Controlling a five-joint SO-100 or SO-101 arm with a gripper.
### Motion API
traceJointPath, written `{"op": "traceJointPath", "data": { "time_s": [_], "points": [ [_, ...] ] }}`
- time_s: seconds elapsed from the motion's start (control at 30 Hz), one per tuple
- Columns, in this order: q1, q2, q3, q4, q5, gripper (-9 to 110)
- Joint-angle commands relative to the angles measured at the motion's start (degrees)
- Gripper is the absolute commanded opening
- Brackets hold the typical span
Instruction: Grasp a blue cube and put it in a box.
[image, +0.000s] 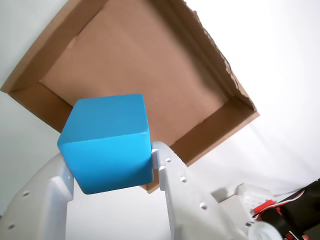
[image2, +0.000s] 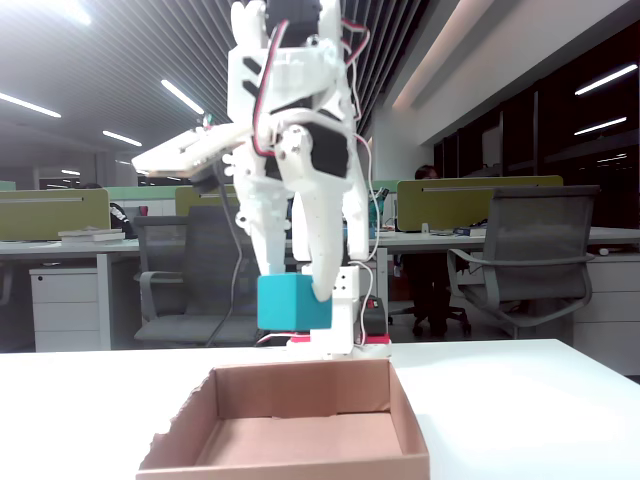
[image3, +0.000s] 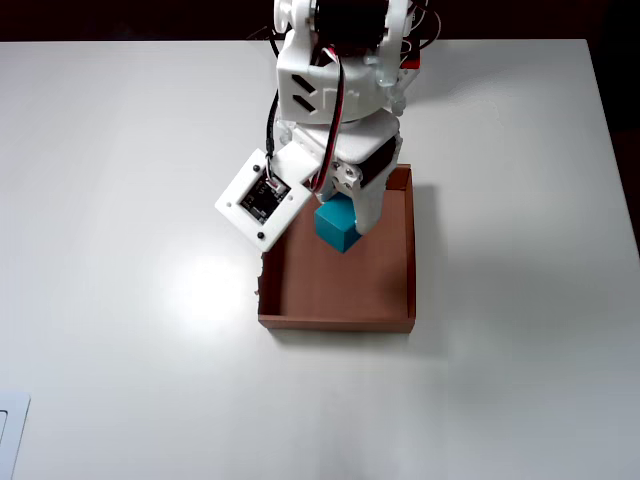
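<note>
My white gripper (image: 107, 157) is shut on the blue cube (image: 106, 141), one finger against each side face. The cube (image2: 292, 301) hangs in the air above the box (image2: 300, 415), near its far wall in the fixed view. From overhead, the cube (image3: 335, 226) sits over the upper middle of the box (image3: 398, 290), with the gripper (image3: 340, 222) and arm covering the box's top edge. The brown cardboard tray (image: 145, 65) lies below the cube in the wrist view and nothing lies on its visible floor.
The box rests on a white table (image3: 130, 200). A white camera plate (image3: 262, 198) juts from the arm over the box's left wall. Red and black wires (image: 280, 210) show at the arm's base. Office desks and chairs (image2: 520, 260) stand behind the table.
</note>
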Motion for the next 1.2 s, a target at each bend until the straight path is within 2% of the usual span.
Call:
{"op": "traceJointPath", "data": {
  "time_s": [0.0, 0.57, 1.17],
  "points": [
    [0.7, 4.3, 2.8, -2.1, -0.4, 15],
    [3.0, 4.4, 24.6, -19.1, -0.5, 15],
    [1.1, -3.3, 30.2, -27.1, -0.4, 15]
  ]
}}
